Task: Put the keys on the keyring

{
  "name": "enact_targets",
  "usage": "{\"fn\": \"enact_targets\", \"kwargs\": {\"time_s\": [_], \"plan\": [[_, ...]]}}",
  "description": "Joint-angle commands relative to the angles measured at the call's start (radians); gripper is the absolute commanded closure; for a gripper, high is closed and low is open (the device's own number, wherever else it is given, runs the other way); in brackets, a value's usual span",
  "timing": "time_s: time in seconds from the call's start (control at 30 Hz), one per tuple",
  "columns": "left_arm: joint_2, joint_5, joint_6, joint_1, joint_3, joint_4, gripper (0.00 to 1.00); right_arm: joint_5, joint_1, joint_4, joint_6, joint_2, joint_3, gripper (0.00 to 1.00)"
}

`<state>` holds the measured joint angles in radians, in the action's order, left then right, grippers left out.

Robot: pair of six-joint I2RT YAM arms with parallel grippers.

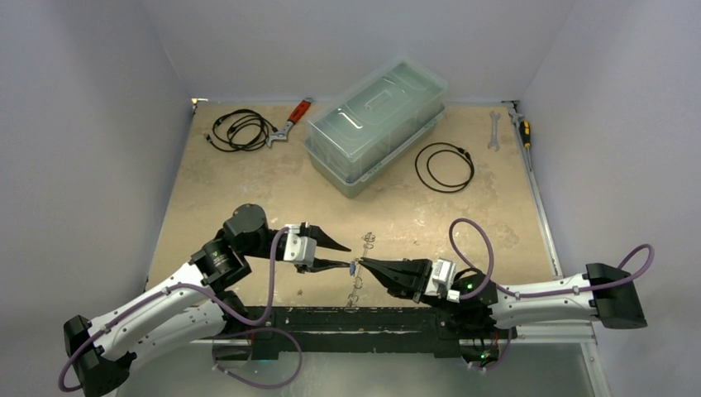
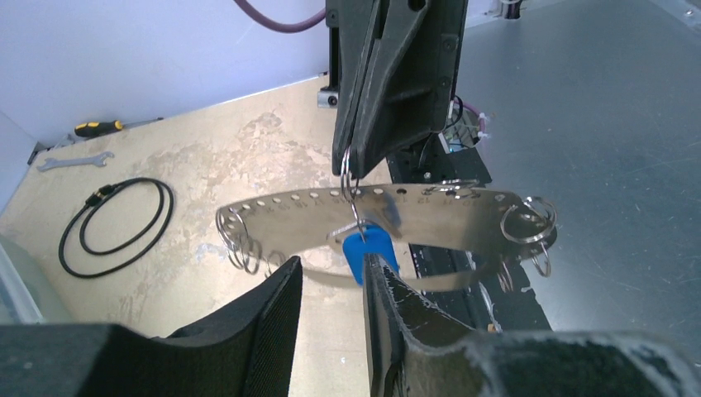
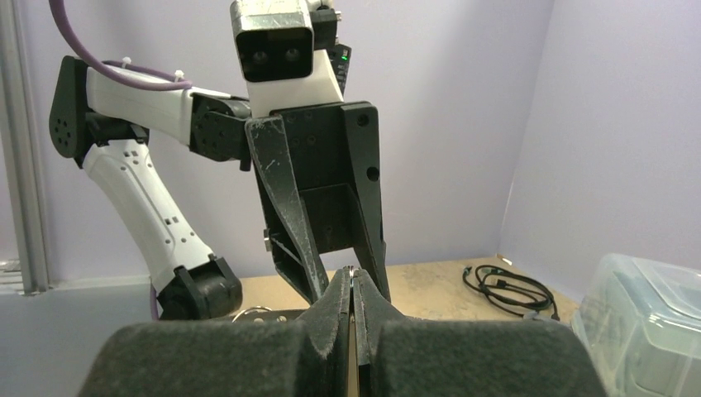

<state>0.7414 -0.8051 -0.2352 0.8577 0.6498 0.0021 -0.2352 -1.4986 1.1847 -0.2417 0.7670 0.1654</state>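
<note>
The keyring (image 2: 438,217) is a pale curved metal band with small holes and little wire rings at both ends. It hangs in the air between the arms, also seen from above as the keyring (image 1: 357,291). My right gripper (image 2: 351,165) (image 1: 364,263) (image 3: 353,277) is shut on a small wire ring threaded through the band's rim. A blue-headed key (image 2: 376,248) dangles from that ring. My left gripper (image 2: 331,265) (image 1: 347,255) is open just below the band, and its right fingertip (image 2: 384,285) touches the blue key. Nothing lies between its fingers.
A clear lidded plastic box (image 1: 376,124) stands at the back centre. Black cable coils lie at the back left (image 1: 240,130) and right of the box (image 1: 444,166). A red-handled wrench (image 1: 291,122), a spanner (image 1: 494,131) and a screwdriver (image 1: 522,128) lie along the far edge.
</note>
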Motion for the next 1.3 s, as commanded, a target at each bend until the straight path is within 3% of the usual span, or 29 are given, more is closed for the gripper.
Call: {"fn": "enact_targets", "kwargs": {"time_s": [0.0,0.17,0.43,0.57,1.1,1.27], "plan": [[-0.010,-0.053,0.031,-0.005,-0.010,0.065,0.72,0.028,-0.002,0.102,0.018,0.007,0.022,1.00],[0.000,-0.078,0.043,-0.004,-0.010,0.072,0.72,0.032,-0.002,0.102,0.020,0.016,0.028,1.00],[-0.014,-0.113,0.089,-0.006,-0.024,0.129,0.52,0.036,-0.002,0.113,0.018,0.050,0.039,1.00],[-0.023,-0.115,0.100,-0.005,-0.029,0.142,0.51,0.026,-0.002,0.122,0.016,0.054,0.037,1.00],[0.039,-0.081,0.101,-0.009,-0.018,0.111,0.78,0.038,-0.002,0.131,0.007,0.058,0.050,1.00],[0.062,-0.085,0.099,-0.009,-0.010,0.096,0.98,0.042,-0.002,0.130,-0.005,0.047,0.060,1.00]]}}
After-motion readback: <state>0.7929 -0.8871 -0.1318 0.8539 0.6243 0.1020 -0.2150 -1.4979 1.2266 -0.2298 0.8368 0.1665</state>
